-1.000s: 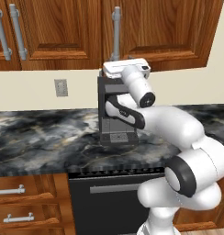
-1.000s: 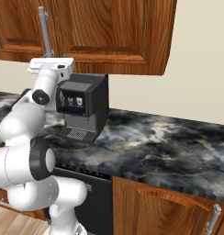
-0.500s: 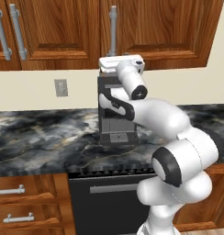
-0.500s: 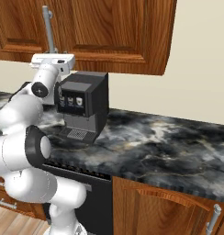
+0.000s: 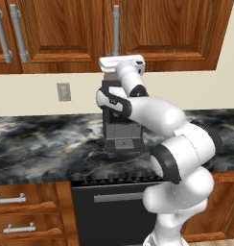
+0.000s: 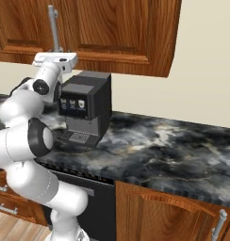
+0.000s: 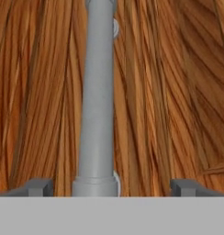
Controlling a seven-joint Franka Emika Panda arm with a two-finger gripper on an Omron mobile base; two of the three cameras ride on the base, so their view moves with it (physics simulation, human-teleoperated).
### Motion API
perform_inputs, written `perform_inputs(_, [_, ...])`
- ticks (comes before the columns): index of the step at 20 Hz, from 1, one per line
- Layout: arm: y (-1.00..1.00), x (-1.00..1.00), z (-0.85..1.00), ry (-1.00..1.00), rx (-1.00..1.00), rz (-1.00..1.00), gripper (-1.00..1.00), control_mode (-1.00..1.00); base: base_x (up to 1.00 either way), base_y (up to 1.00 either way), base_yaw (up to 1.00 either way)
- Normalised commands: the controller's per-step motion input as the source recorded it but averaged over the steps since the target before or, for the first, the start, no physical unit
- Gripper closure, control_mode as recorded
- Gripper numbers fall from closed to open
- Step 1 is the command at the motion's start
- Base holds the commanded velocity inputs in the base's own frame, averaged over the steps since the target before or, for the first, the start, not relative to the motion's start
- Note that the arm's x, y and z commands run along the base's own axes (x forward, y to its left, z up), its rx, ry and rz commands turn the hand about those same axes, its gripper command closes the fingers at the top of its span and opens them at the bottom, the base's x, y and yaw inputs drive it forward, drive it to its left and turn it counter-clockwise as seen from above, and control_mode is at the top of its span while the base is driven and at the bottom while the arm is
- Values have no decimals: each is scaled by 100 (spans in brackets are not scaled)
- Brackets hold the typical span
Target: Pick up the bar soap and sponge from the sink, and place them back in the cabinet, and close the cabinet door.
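In the hand view we see our gripper (image 7: pixel 111 186) with fingertips (image 7: pixel 38 186) spread wide apart, flanking the silver bar handle (image 7: pixel 98 96) without touching it. The handle runs from 6 to 12 o'clock on the cabinet door (image 7: pixel 178 92), which is closed.

Below sits a coffee machine (image 6: pixel 86 108) on the counter (image 6: pixel 173 150).

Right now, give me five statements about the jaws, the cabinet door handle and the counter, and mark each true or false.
1. The gripper is open, its jaws either side of the handle. True.
2. The cabinet door is closed. True.
3. The jaws hold a sponge. False: they hold nothing.
4. A coffee machine stands on the counter. True.
5. The handle is a round knob. False: it is a long grey bar.
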Motion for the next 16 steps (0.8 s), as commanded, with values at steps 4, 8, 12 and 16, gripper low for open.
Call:
perform_inputs(4, [6, 25, 0, 0, 0, -2, -100, -100, 0, 0, 0])
perform_inputs(8, [4, 24, 0, 0, 0, -1, -100, -100, 0, 0, 0])
perform_inputs(12, [0, 22, 1, 0, 0, 0, -100, -100, 0, 0, 0])
perform_inputs(16, [0, 21, 0, 0, 0, 0, -100, -100, 0, 0, 0])
